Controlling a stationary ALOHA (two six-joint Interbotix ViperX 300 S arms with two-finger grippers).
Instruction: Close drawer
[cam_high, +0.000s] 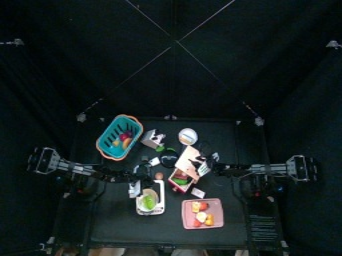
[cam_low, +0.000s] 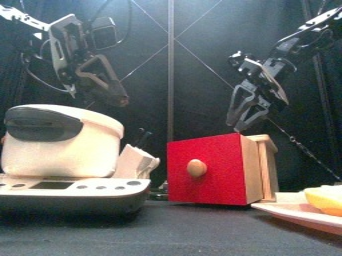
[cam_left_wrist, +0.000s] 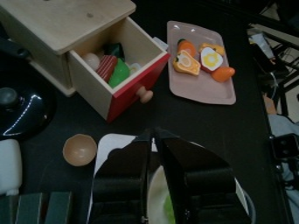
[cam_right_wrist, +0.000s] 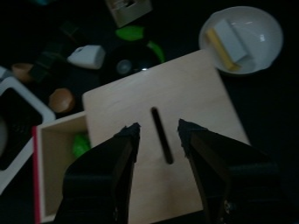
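Above the tan wooden box, the right gripper (cam_right_wrist: 159, 144) hangs with its two jaws parted, a clear gap between them and nothing held; through that gap the right wrist view shows the box's flat top with a dark slot cut in it. In the front view the same gripper (cam_low: 251, 112) hovers over the box, not touching it. The drawer (cam_low: 221, 168) sits near the middle of the table, its red front with a round wooden knob (cam_low: 197, 168) pulled out toward the front edge and standing clear of the tan case. The left wrist view looks down into the open drawer (cam_left_wrist: 114, 68), where small red, green and white items lie inside. In the top view the drawer (cam_high: 189, 163) lies right of centre, between the two arms.

The left gripper (cam_left_wrist: 156, 179) is raised on the left side, its jaws slightly apart and released over the white cooker (cam_left_wrist: 118, 145), which carries a pot with a green item in it; the gripper itself (cam_low: 98, 78) hangs high behind the white appliance (cam_low: 60, 145). A pink tray (cam_left_wrist: 201, 62) with orange and yellow fruit pieces lies just beside the drawer's open end, and a brown toy eggshell half rests near the white cooker. Farther back in the top view, a teal basket (cam_high: 119, 136) stands at the left and a white round plate (cam_high: 189, 135) behind the drawer.
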